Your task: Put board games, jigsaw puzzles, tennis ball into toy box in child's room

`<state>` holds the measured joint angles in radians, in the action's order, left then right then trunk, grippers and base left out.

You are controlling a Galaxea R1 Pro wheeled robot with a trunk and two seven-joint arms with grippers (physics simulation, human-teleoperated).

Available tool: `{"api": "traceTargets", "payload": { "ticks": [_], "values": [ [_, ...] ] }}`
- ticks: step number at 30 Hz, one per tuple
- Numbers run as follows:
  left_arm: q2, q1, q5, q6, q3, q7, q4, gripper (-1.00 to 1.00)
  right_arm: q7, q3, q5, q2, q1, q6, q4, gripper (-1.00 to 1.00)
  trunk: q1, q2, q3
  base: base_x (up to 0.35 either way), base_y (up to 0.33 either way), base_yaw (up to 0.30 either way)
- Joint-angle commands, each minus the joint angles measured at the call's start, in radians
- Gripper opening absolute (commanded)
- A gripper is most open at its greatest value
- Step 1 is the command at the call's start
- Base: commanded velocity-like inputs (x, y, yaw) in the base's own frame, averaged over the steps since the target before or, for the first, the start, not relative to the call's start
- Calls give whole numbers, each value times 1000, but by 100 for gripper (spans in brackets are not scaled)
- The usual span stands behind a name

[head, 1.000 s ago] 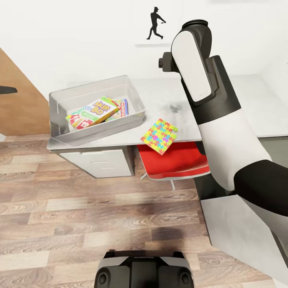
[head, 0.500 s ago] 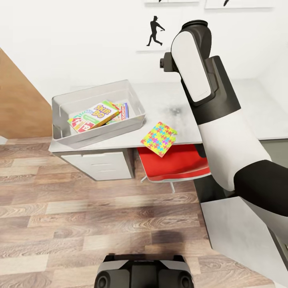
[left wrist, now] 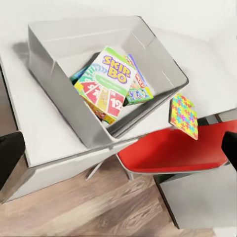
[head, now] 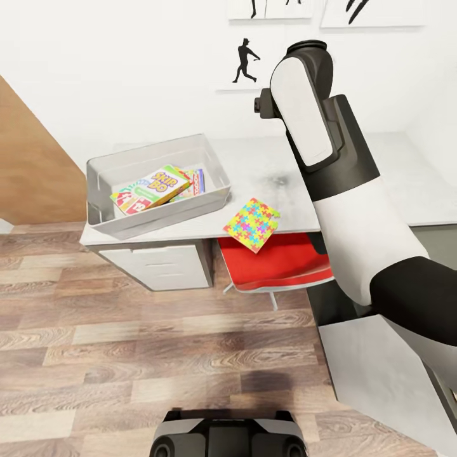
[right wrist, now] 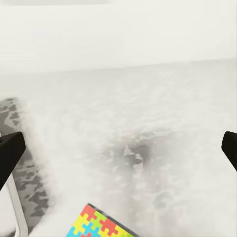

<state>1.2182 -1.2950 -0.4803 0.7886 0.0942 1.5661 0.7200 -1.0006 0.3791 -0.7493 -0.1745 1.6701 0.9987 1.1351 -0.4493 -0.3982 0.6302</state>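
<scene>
The see-through toy box (head: 216, 166) stands on the left end of the table (head: 266, 162). Inside it the Skip-Bo board game (head: 151, 188) lies tilted over smaller game boxes (left wrist: 138, 94). One jigsaw puzzle (head: 252, 224) lies on the desk's front edge, overhanging the chair; its corner (right wrist: 101, 224) shows in the right wrist view. My left gripper (left wrist: 118, 153) hangs open above the toy box (left wrist: 163, 69) and puzzle (left wrist: 183, 116). My right gripper (right wrist: 118, 150) is open over bare desk top, empty. The tennis ball and the bed are out of view.
A red chair (head: 279, 260) is tucked under the desk beside grey drawers (head: 158, 266). My raised right arm (head: 343, 190) hides the desk's right part. A lower grey surface (head: 381, 374) lies at the right. Wood-plank floor (head: 158, 349) spreads in front of my base (head: 228, 438).
The whole head view has shifted: more wall pictures show at the top, the desk sits slightly lower. The toys hold the same places relative to each other.
</scene>
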Motion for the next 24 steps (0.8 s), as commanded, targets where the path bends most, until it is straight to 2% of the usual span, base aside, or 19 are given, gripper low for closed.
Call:
{"api": "traceTargets", "payload": {
  "ticks": [1,4,8,11,13,15,16,18,19,21,22,23,24],
  "values": [
    [1,-4,19,-24,8,5,-41,100,-10,1,-9,0,1,5,0,100,-1,-2,0,0,0,0],
    [2,-4,53,-98,9,5,-142,100,-10,1,-9,0,1,5,0,100,-1,-2,-5,0,0,0],
    [-2,-4,67,-193,9,5,-262,100,-10,2,-8,0,1,5,0,100,-1,-2,-12,0,0,0],
    [-11,-5,83,-278,35,5,-373,100,-10,3,-8,0,1,5,0,100,-1,-2,-17,0,0,0],
    [-32,-5,129,-351,80,5,-462,100,-10,2,-8,0,1,5,0,100,-1,-2,-20,0,0,0],
    [-76,-4,203,-431,120,-5,-559,100,-10,2,-8,0,1,5,0,100,-1,-2,-23,0,0,0],
    [-103,-4,243,-466,131,-51,-608,100,-10,2,-8,0,1,5,-1,100,-1,-2,-25,0,0,0],
    [-162,-4,320,-524,144,-196,-669,100,-11,2,-8,0,1,5,-1,100,-1,-2,-28,0,0,0],
    [-176,-4,338,-533,146,-240,-678,100,-12,2,-9,0,1,5,-1,100,-1,-2,-30,0,0,0],
    [-238,5,392,-553,150,-449,-701,100,-17,3,-10,0,1,5,-1,100,-1,-2,-33,0,0,0],
    [-254,15,401,-555,151,-507,-704,100,-19,3,-10,0,1,5,-1,100,-1,-2,-35,0,0,0],
    [-291,45,414,-558,152,-628,-708,100,-21,2,-10,0,1,5,-1,100,-1,-2,-37,0,0,0],
    [-311,64,418,-559,152,-691,-709,100,-23,2,-10,0,1,5,-1,100,-1,-2,-38,0,0,0]
  ]
}}
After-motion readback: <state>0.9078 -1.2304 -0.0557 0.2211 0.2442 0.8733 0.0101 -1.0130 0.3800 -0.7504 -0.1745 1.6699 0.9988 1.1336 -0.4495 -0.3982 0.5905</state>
